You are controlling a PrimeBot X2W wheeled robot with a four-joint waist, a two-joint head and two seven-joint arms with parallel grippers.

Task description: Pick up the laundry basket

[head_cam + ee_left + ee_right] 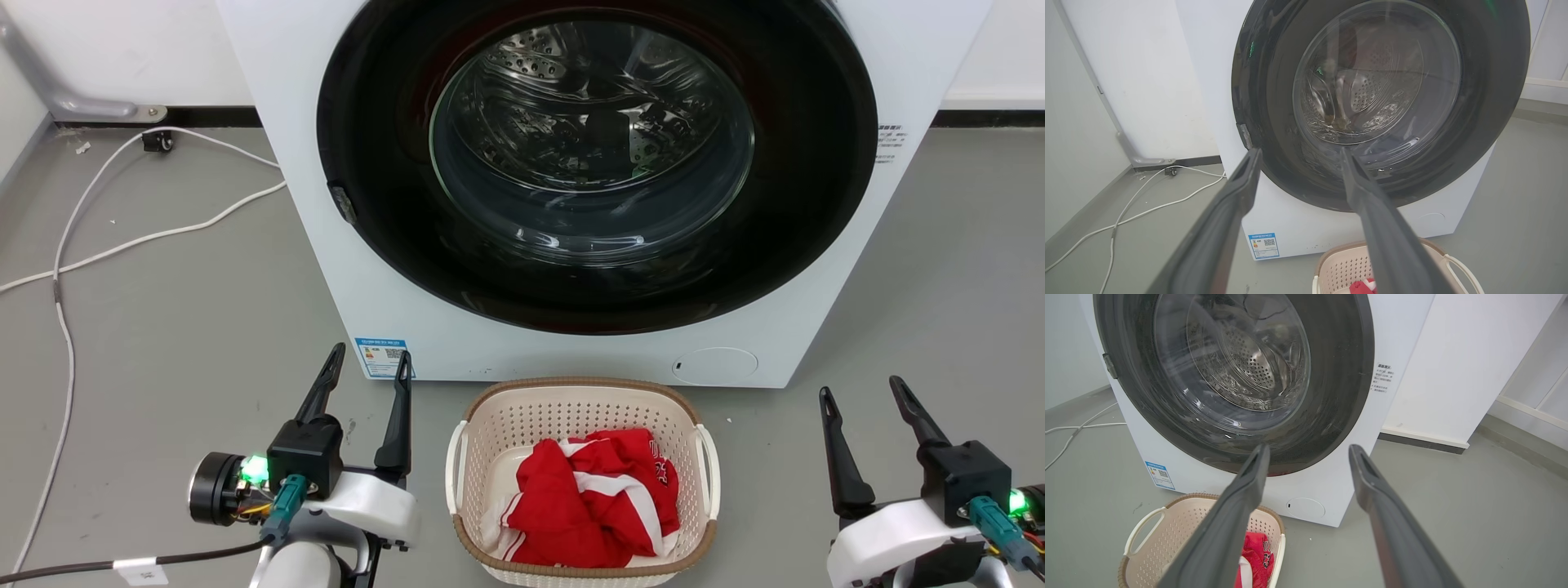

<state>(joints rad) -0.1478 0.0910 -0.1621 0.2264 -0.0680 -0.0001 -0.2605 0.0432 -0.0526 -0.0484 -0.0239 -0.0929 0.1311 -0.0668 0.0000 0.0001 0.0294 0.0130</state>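
The laundry basket [522, 425] stands on the floor just in front of the washing machine, cream and perforated with a brown rim and white side handles. A red and white garment [596, 498] lies inside it. My left gripper [369, 361] hovers open to the basket's left, fingers pointing toward the machine, holding nothing. To the basket's right my right gripper [864, 390] is open too, and apart from it. The left wrist view catches the basket [1343, 265] at its bottom edge, beside the left gripper [1298, 152]. In the right wrist view the basket [1167, 535] lies low and left of the right gripper [1308, 448].
A white front-loading washing machine [326, 204] with its round glass door shut rises right behind the basket. White cables [122, 237] trail over the grey floor at the left. Walls run behind, and a white panel [1453, 375] stands right of the machine.
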